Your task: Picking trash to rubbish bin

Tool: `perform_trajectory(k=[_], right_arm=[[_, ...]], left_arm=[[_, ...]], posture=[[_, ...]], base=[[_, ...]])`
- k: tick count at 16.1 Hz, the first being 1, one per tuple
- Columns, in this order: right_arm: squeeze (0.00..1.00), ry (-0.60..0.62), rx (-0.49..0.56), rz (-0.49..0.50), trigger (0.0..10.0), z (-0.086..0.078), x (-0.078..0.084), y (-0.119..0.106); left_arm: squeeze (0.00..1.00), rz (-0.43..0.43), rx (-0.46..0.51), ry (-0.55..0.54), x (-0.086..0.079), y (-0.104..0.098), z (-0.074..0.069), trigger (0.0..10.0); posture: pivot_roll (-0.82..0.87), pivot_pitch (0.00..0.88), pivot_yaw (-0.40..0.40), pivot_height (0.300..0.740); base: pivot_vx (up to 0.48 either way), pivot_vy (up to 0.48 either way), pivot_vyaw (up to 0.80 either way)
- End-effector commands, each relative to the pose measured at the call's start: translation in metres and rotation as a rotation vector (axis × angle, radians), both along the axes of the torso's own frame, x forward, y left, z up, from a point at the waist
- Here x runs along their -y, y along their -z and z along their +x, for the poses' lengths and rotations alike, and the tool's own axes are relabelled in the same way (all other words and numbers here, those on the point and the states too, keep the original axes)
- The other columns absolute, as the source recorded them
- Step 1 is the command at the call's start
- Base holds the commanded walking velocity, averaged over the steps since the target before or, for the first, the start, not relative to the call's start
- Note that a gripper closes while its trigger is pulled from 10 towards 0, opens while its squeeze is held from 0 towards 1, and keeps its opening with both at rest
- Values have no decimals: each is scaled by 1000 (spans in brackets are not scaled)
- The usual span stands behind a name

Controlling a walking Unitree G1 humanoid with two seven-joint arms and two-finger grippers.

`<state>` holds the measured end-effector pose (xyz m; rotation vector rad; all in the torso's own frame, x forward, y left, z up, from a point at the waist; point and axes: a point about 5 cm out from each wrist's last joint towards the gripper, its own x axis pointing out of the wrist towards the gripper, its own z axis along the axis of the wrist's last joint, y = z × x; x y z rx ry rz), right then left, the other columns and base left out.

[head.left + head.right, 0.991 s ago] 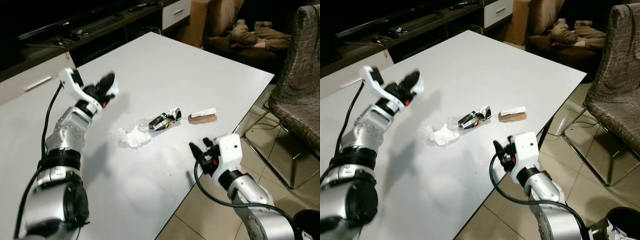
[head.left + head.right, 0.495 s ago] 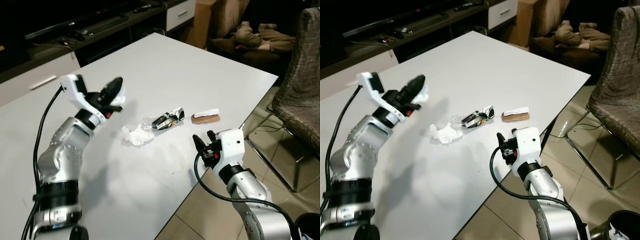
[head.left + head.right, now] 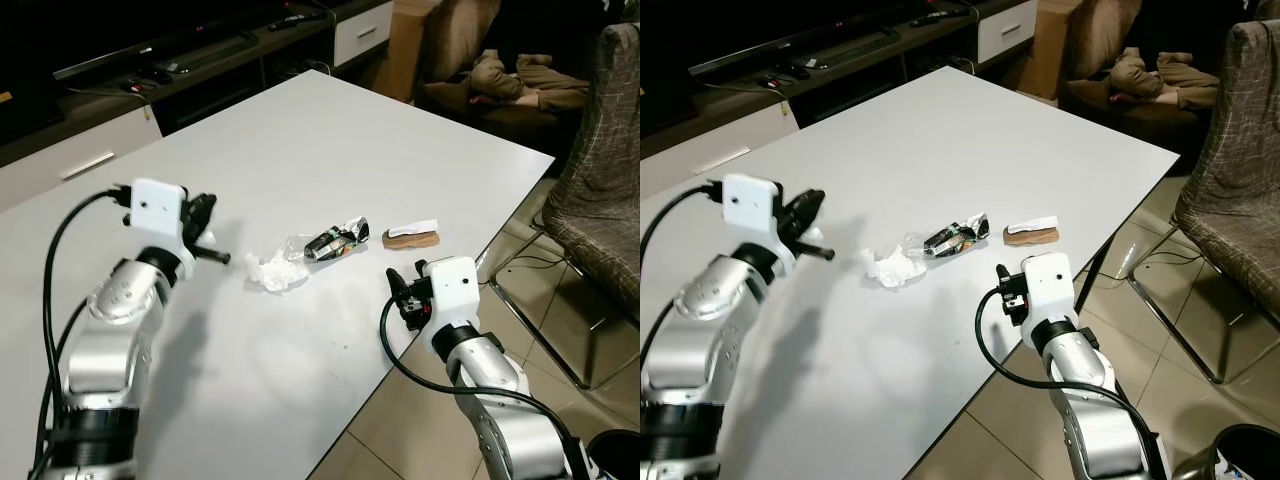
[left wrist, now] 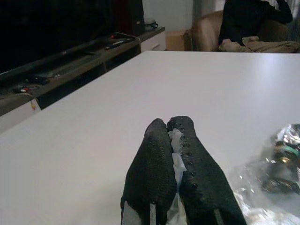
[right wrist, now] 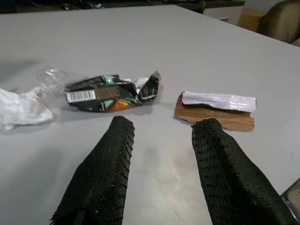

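Left gripper (image 4: 174, 154) over the bench (image 3: 400, 150), fingers clenched on a scrap of white tissue (image 4: 176, 149) pinched between the pads. Right gripper (image 5: 161, 159) at the bench's near edge, fingers released, spread wide, aimed at the trash.

Count on the bench: three loose pieces.
- one crumpled tissue wad (image 3: 272, 272), just beside left gripper
- one foil wrapper (image 3: 333, 240) with clear film trailing toward the wad, mid-bench
- one brown card (image 3: 408, 237) with a white strip on top, nearest right gripper

Handling, by judgement:
- wad: very light, soft, compresses to nothing; pinch deep across the bulk, not a loose corner, else likely to tear or slip out.
- wrapper: light, crinkly, slick foil; take across the crushed middle, film may drag behind.
- card: flat, stiffish, low profile; hard to get under, best pinched across its short width via the raised strip.

Bin rim (image 3: 625, 450) on the floor, well apart on the right.
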<state>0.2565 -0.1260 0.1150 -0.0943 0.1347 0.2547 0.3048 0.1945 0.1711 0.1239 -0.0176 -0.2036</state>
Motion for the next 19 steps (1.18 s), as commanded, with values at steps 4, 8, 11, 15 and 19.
perform_trajectory(k=[4, 8, 11, 15, 19], right_arm=[[0, -3, 28, -4, 10000, 6, -4, -4], [0, -9, 28, -8, 10000, 7, -4, -3], [0, -8, 28, -12, 10000, 7, -4, -2], [0, -3, 30, -13, 10000, 7, -3, -2], [0, 5, 36, -14, 10000, 7, -1, -2]], left_arm=[[0, 54, 6, -9, 5, -2, -5, 10000], [0, 74, -3, -4, 9, 1, -11, 10000], [0, 76, -7, -3, 10, 1, -11, 10000], [0, 127, -14, -7, 11, 1, -11, 10000], [0, 111, -30, -18, 14, 3, -10, 10000]], posture=[[-8, 0, 52, 740], [-6, 0, 47, 740], [-6, 0, 49, 740], [-9, 0, 51, 740], [-13, 0, 56, 740]], base=[[0, 143, 0], [0, 396, 0], [0, 416, 0], [0, 142, 0], [0, -360, 0]])
